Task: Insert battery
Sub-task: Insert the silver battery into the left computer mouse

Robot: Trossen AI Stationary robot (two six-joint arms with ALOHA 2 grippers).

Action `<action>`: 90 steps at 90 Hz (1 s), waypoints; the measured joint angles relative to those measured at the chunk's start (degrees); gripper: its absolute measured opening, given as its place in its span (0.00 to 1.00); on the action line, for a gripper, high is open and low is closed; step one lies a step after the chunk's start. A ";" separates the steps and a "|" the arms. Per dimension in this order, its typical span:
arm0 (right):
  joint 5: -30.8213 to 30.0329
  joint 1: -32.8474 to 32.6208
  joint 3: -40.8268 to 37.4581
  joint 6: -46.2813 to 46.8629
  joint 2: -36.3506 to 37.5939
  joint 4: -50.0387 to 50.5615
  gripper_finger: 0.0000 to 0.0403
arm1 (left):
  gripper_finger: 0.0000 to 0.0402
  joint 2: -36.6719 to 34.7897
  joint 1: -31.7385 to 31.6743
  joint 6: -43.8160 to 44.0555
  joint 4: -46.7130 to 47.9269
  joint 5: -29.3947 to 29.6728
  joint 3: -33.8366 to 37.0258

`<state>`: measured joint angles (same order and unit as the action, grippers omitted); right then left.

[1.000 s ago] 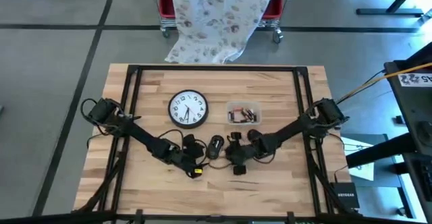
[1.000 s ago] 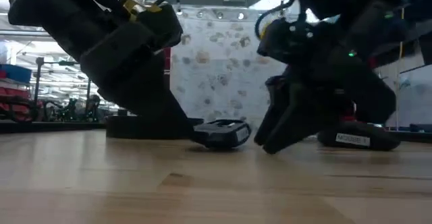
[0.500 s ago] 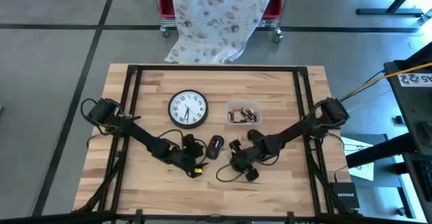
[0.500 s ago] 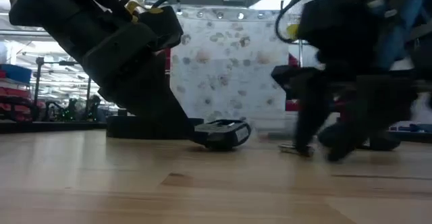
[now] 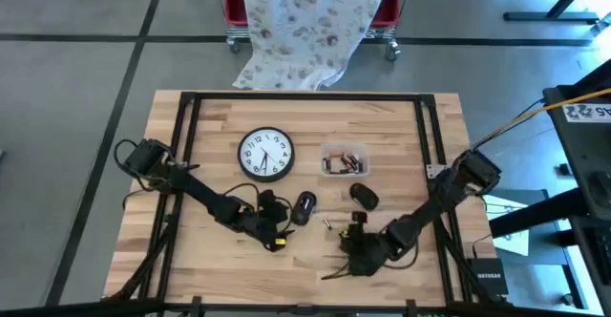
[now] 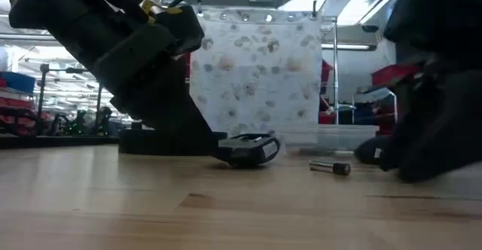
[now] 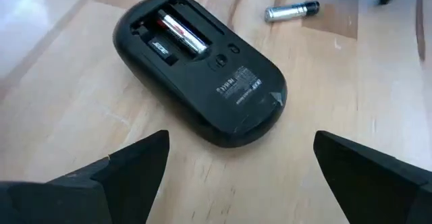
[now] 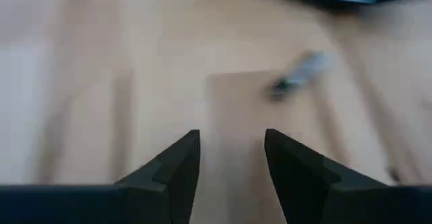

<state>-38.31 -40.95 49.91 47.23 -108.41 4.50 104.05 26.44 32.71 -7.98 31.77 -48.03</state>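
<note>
Item: loose battery, lying on desk centre frame in high view, just beside mouse. Small, light, smooth; probably rolling, so grip mid-barrel. Left tool low beside mouse, fingers apart, empty. Right tool lower centre, slightly parted, empty.

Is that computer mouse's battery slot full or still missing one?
Half full. The mouse lies upside down with its cover off: one battery sits in the compartment, the bay beside it is empty, and a loose battery lies nearby.
</note>
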 joint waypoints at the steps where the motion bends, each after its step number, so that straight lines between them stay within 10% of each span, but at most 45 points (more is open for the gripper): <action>1: -0.90 -0.08 0.00 1.07 -0.41 -0.42 0.38 | 0.88 0.00 0.00 0.00 0.01 0.00 0.00; 67: -12.13 2.37 -0.03 3.19 -8.93 -15.84 0.30 | 0.88 0.00 0.00 1.48 -0.21 -0.04 0.02; 90: -11.56 3.05 -0.05 -1.06 -9.06 -18.07 0.44 | 0.88 1.36 2.14 6.38 -0.41 -3.99 0.02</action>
<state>-49.86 -37.90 49.86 46.17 -117.47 -13.57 105.41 28.58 39.09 -8.38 27.78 -48.01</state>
